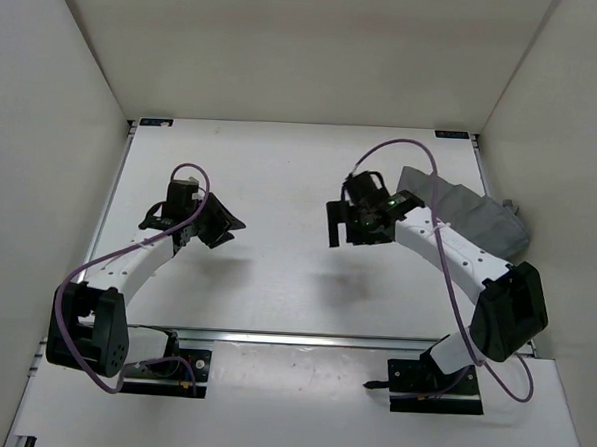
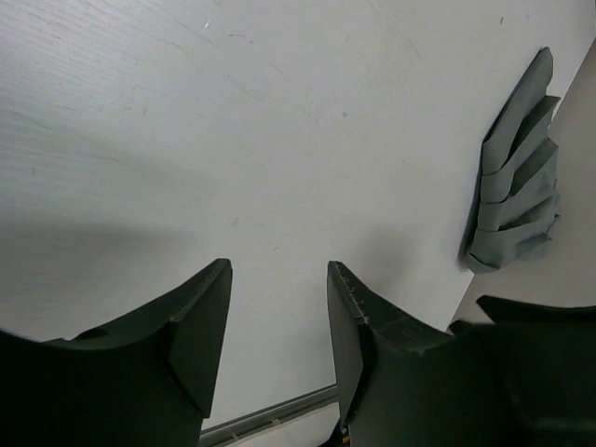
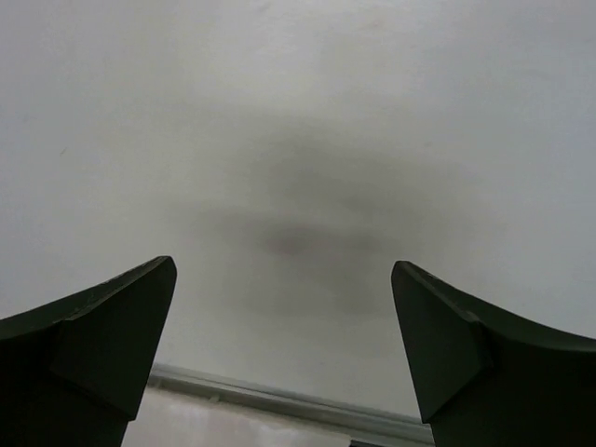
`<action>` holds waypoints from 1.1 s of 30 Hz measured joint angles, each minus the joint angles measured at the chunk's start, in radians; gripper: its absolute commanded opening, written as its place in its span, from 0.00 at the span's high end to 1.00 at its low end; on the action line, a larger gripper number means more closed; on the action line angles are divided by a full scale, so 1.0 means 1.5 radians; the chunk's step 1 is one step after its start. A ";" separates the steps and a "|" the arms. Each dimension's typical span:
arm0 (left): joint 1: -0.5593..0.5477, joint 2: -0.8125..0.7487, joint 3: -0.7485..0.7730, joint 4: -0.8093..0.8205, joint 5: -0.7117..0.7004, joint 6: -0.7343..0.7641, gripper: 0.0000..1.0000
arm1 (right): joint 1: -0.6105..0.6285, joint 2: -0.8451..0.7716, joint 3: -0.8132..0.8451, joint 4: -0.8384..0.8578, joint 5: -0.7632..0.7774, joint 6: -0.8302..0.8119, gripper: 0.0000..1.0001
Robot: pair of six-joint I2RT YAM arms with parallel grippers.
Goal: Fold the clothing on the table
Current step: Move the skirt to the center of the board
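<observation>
**Left margin.** The left wall (image 1: 54, 121) rises directly beside the tabletop (image 1: 281, 173). A thin metal left rail (image 1: 117, 199) borders that side, and small black corner brackets (image 1: 156, 122) mark the far corners.

**Left of centre.** The left arm (image 1: 126, 265) reaches from its base at the near edge toward the middle. The left tool (image 1: 213, 227) hangs above bare white surface, its jaws partly apart with nothing between them. In its wrist view only tabletop fills the gap. Open surface lies ahead of it and on both sides.

**Centre.** A broad band of bare tabletop separates the two tools, running from the near rail (image 1: 302, 338) to the far edge.

**Right of centre.** The right tool (image 1: 341, 229) is poised above the surface, pointing toward the centre, its jaws spread wide and gripping nothing. Its wrist view shows a soft shadow on the tabletop below and a rail along one edge.

**Right margin.** The clothing (image 1: 479, 218), grey and pleated, lies gathered in a compact heap on the far right part of the tabletop. It sits close against the right edge and the right wall (image 1: 569, 118). The right arm (image 1: 457, 257) crosses in front of it and hides its near-left part. In the left wrist view the pleats appear as overlapping layers stacked beside the tabletop edge. Neither tool touches the clothing. The left tool is well apart from it, and the right tool is nearer but faces away.
</observation>
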 measured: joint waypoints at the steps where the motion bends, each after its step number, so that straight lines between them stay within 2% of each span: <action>1: -0.002 0.000 0.000 0.001 0.000 0.000 0.44 | -0.029 -0.002 0.000 0.002 0.002 -0.009 0.01; 5: -0.008 0.003 0.000 0.004 0.000 -0.001 0.44 | -0.180 -0.024 -0.008 0.028 -0.001 -0.057 0.01; 7: -0.009 0.005 0.000 0.004 0.000 -0.001 0.44 | -0.294 -0.030 -0.009 0.046 -0.016 -0.080 0.02; 11: -0.012 0.009 0.000 0.004 -0.001 -0.004 0.44 | -0.467 0.008 -0.009 0.082 -0.007 -0.110 0.02; 15: -0.019 0.010 0.000 0.004 0.000 -0.005 0.44 | -0.537 0.118 0.004 0.094 0.013 -0.120 0.02; 17: -0.019 0.010 0.000 0.004 0.000 -0.005 0.45 | -0.544 0.173 0.009 0.095 0.019 -0.122 0.06; 18: -0.019 0.010 0.000 0.004 0.000 -0.005 0.45 | -0.544 0.198 0.013 0.094 0.021 -0.122 0.17; 19: -0.019 0.010 0.000 0.004 0.000 -0.005 0.44 | -0.544 0.224 0.016 0.093 0.026 -0.122 0.56; 20: -0.019 0.010 0.000 0.004 0.000 -0.005 0.44 | -0.544 0.234 0.018 0.092 0.028 -0.122 0.87; 21: -0.019 0.010 0.000 0.004 0.000 -0.005 0.44 | -0.540 0.243 0.022 0.087 0.035 -0.127 1.00; 25: -0.018 0.010 0.000 0.005 0.000 -0.005 0.44 | -0.520 0.228 0.040 0.081 0.029 -0.120 1.00; 27: -0.017 0.010 0.000 0.004 0.000 -0.005 0.44 | -0.487 0.200 0.041 0.082 -0.012 -0.123 1.00; 29: -0.011 0.010 0.000 0.004 0.001 -0.004 0.44 | -0.435 0.170 0.062 0.072 -0.064 -0.125 1.00; 33: 0.034 0.002 0.000 0.001 0.010 0.000 0.44 | -0.299 0.128 0.191 0.066 -0.158 -0.128 1.00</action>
